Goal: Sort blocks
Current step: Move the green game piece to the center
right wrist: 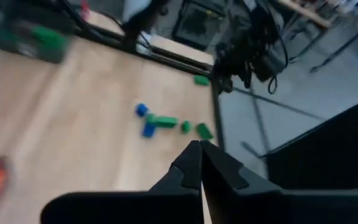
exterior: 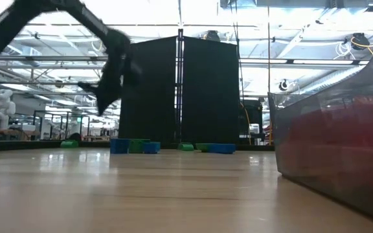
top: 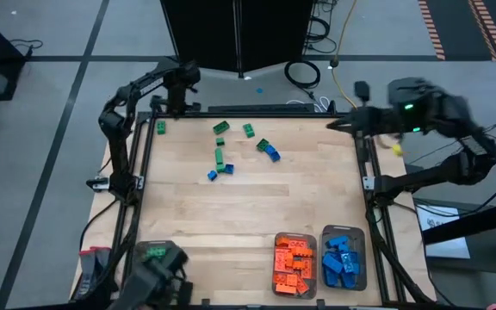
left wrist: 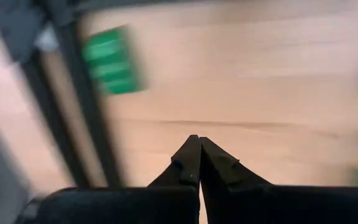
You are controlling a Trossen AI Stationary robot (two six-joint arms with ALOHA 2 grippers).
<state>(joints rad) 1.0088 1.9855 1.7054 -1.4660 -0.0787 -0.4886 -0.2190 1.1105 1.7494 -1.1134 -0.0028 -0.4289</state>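
Left pincer [top: 179, 110], shut, hovers over wooden table [top: 257, 211] near blocks [top: 222, 159].

Your wooden table [top: 257, 215] is carrying loose green and blue blocks [top: 220, 164] scattered across its far half | orange-filled tray [top: 294, 264] and blue-filled tray [top: 344, 258] sitting side by side at its near right | green-holding tray [top: 152, 251] sitting near left.

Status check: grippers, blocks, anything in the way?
Left gripper shut, empty, far-left corner. Right gripper shut, empty, far-right edge. Loose blocks unsorted. Nothing blocking.
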